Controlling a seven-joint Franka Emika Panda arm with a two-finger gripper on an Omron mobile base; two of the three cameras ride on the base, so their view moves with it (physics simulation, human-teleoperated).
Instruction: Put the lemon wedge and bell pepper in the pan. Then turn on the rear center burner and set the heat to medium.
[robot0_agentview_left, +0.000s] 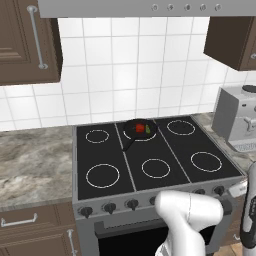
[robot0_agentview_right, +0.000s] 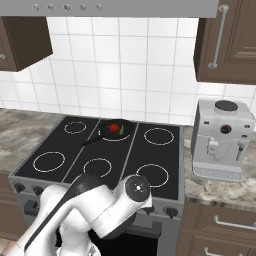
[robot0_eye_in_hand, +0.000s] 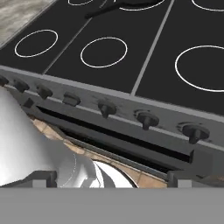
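Note:
The black pan (robot0_agentview_left: 134, 133) (robot0_agentview_right: 107, 133) sits on the rear center burner (robot0_agentview_left: 141, 139), its handle (robot0_eye_in_hand: 101, 8) pointing toward the stove front. Inside it lie the red bell pepper (robot0_agentview_left: 140, 128) (robot0_agentview_right: 114, 128) and, beside it, the small yellow-green lemon wedge (robot0_agentview_left: 148, 130) (robot0_agentview_right: 121, 129). My gripper (robot0_eye_in_hand: 111, 178) hangs low in front of the stove, well away from the pan. It is open, with nothing between its fingertips (robot0_eye_in_hand: 43, 179). It faces the row of dark knobs (robot0_eye_in_hand: 106, 108) on the front panel.
A black glass cooktop (robot0_agentview_left: 165, 150) with several white-ringed burners fills the stove top. A grey coffee machine (robot0_agentview_left: 239, 120) (robot0_agentview_right: 220, 137) stands on the counter to the right. Marble counter (robot0_agentview_left: 30, 160) lies to the left, wall cabinets and a hood above. My arm (robot0_agentview_right: 100, 205) bends low before the oven.

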